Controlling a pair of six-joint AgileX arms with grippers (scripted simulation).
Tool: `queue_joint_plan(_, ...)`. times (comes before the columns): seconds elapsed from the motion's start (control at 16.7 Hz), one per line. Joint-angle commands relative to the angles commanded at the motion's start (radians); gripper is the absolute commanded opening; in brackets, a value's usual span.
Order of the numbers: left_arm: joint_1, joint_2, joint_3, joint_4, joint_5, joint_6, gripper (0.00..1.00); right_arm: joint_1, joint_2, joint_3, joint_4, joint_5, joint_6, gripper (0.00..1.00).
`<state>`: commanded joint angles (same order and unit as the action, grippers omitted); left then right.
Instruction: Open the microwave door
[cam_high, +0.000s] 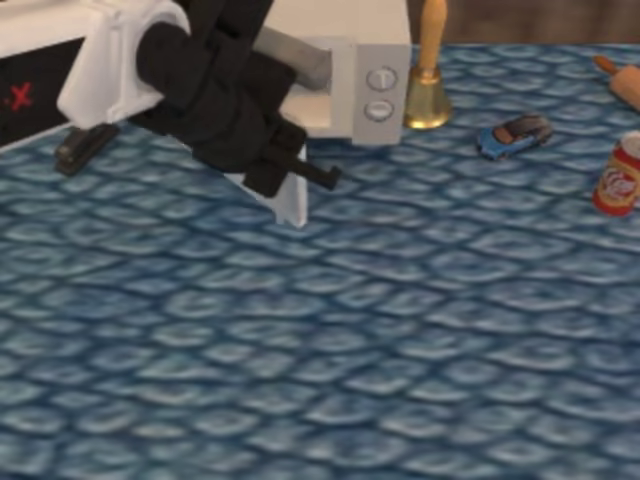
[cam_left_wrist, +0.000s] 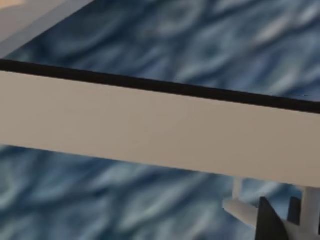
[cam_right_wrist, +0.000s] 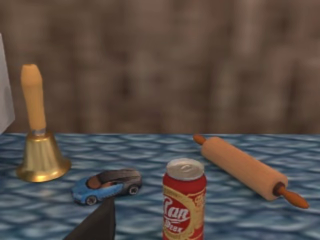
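The white microwave (cam_high: 350, 30) stands at the table's back, its two round knobs (cam_high: 380, 95) facing front. The microwave door (cam_high: 293, 205) is swung out toward the front, seen edge-on below the left arm. My left gripper (cam_high: 300, 175) sits at the door's free edge. In the left wrist view the door (cam_left_wrist: 150, 125) runs across as a broad white band, and the gripper (cam_left_wrist: 281, 217) is shut on its white handle (cam_left_wrist: 242, 210). My right gripper is out of the top view; only a dark piece of it (cam_right_wrist: 97, 225) shows in its wrist view.
Right of the microwave stand a brass bell (cam_high: 428, 70) with a wooden handle, a blue toy car (cam_high: 513, 135), a red can (cam_high: 617, 178) and a rolling pin (cam_high: 620, 80). Blue patterned cloth covers the table.
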<state>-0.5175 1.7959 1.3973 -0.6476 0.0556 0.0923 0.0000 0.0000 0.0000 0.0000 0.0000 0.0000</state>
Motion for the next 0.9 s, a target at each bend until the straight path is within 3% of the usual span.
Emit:
queue_joint_plan(0.18,0.019,-0.023,-0.025,0.003,0.026,0.051,0.00,0.000,0.000,0.000,0.000,0.000,0.000,1.00)
queue_joint_plan(0.9,0.019,-0.024,-0.026,0.003,0.027,0.053,0.00,0.000,0.000,0.000,0.000,0.000,0.000,1.00)
